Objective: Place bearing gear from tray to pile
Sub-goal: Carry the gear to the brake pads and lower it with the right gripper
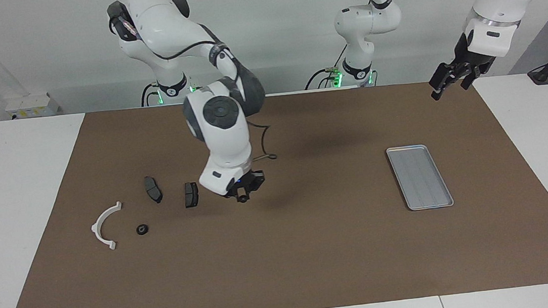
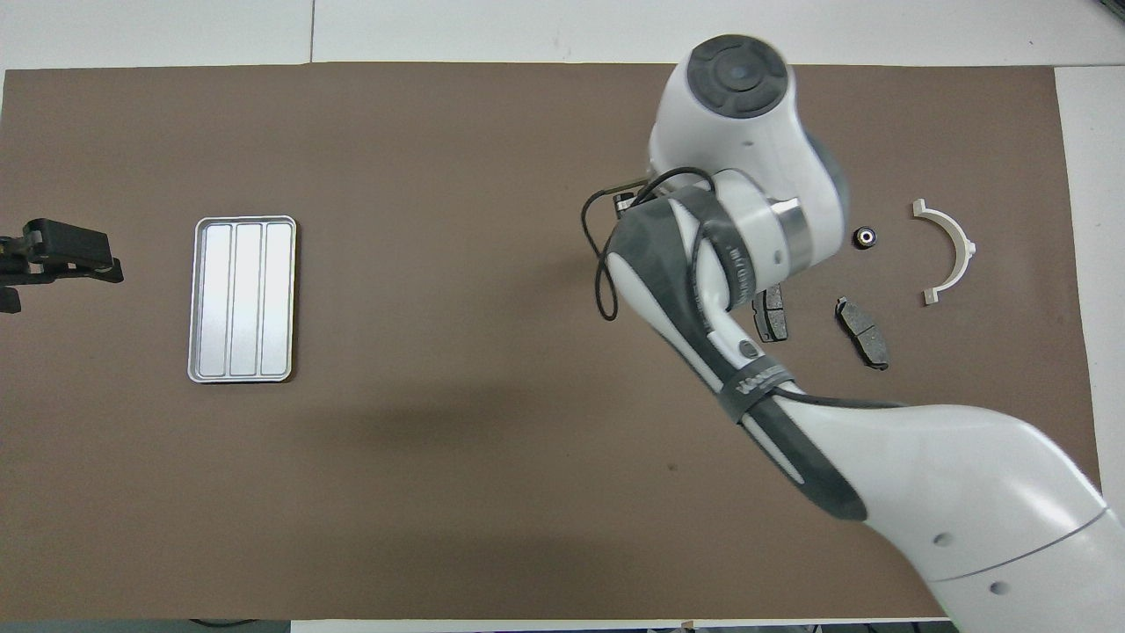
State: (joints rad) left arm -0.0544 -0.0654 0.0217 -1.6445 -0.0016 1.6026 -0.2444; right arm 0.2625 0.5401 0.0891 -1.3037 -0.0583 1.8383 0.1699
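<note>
The bearing gear [image 1: 142, 229] [image 2: 865, 236], small, dark and round, lies on the mat in the pile, beside the white half-ring bracket [image 1: 95, 224] [image 2: 967, 246]. Two dark plates [image 1: 152, 189] [image 1: 191, 194] lie a little nearer to the robots. The silver tray [image 1: 420, 177] [image 2: 242, 299] sits toward the left arm's end, with nothing in it. My right gripper [image 1: 242, 193] hangs shut over the mat just beside the plate closest to the tray, and it holds a small dark part. In the overhead view the right arm hides it. My left gripper [image 1: 448, 79] [image 2: 88, 264] waits open, raised at its own end.
A brown mat [image 1: 284, 272] covers most of the white table. The right arm's wrist and a loose black cable loop [image 2: 606, 264] hang over the pile's edge and partly cover one plate [image 2: 773, 315] from above.
</note>
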